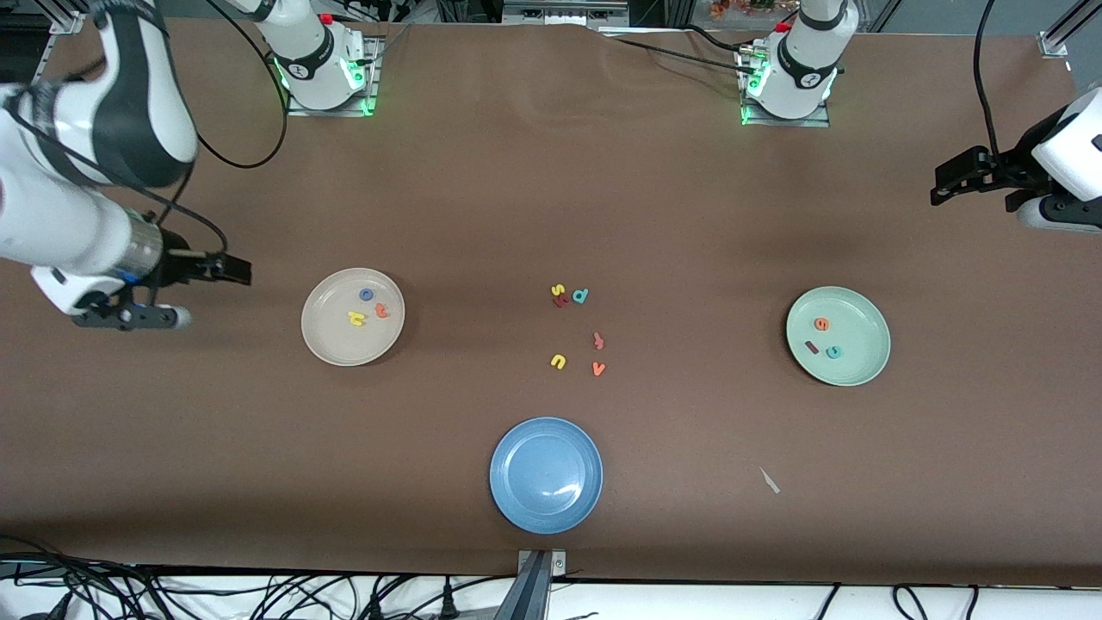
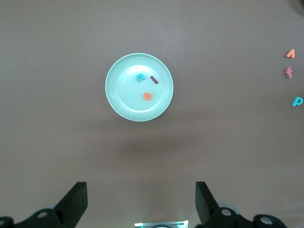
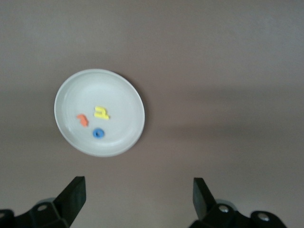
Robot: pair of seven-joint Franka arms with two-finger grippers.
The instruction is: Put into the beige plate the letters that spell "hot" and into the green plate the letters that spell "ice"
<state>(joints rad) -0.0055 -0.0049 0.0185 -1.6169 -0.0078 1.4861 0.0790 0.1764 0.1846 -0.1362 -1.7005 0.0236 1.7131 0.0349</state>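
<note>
Your right gripper [image 3: 137,199] hangs with fingers spread, empty, over bare tabletop [image 1: 551,198] at its end, beside the beige plate [image 1: 331,340] holding the yellow h [image 1: 356,319], blue o [image 1: 367,294] and orange t [image 1: 381,311]. Your left gripper [image 2: 141,202] hangs likewise, fingers apart, near the green plate [image 1: 861,366] holding the orange e [image 1: 821,324], dark red i [image 1: 812,347] and teal c [image 1: 833,352]. Between the plates, spare letters [image 1: 578,331] lie loose, the blue plate [image 1: 546,508] nearer the front camera.
</note>
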